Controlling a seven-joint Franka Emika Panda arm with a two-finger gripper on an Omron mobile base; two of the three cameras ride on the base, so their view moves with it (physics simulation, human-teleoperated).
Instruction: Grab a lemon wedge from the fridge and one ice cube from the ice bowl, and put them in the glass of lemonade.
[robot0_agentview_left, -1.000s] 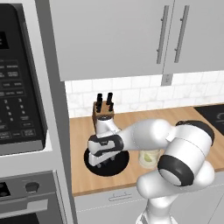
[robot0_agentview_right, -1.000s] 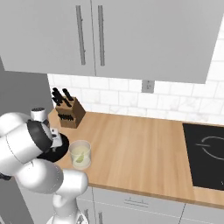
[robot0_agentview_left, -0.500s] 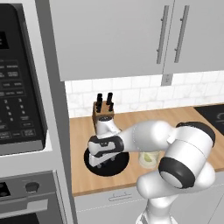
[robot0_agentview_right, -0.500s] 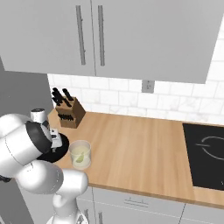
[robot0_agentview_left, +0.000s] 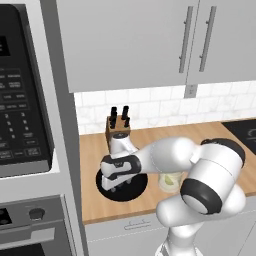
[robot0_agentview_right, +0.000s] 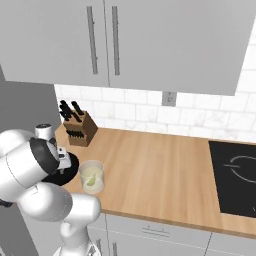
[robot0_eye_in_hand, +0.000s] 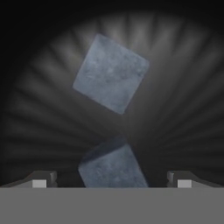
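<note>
Grey, translucent ice is what you find right at your pincer (robot0_eye_in_hand: 112, 183): 1 ice cube (robot0_eye_in_hand: 113, 168) sits between the 2 spread fingertips (robot0_eye_in_hand: 42, 179), neither touching it, so the pincer is released. A 2nd cube (robot0_eye_in_hand: 111, 73) lies just beyond. Both rest in the black ice bowl (robot0_agentview_left: 111, 191) directly under the pincer. Just beside the bowl on the wooden tabletop (robot0_agentview_right: 165, 172) stands the glass of lemonade (robot0_agentview_right: 92, 176), a lemon wedge (robot0_agentview_right: 90, 181) inside. Farther back stands a knife block (robot0_agentview_right: 79, 129).

Ice cube (robot0_eye_in_hand: 113, 167) sits between spread jaws; second cube (robot0_eye_in_hand: 110, 73) beyond, apart; bowl floor bare around
</note>
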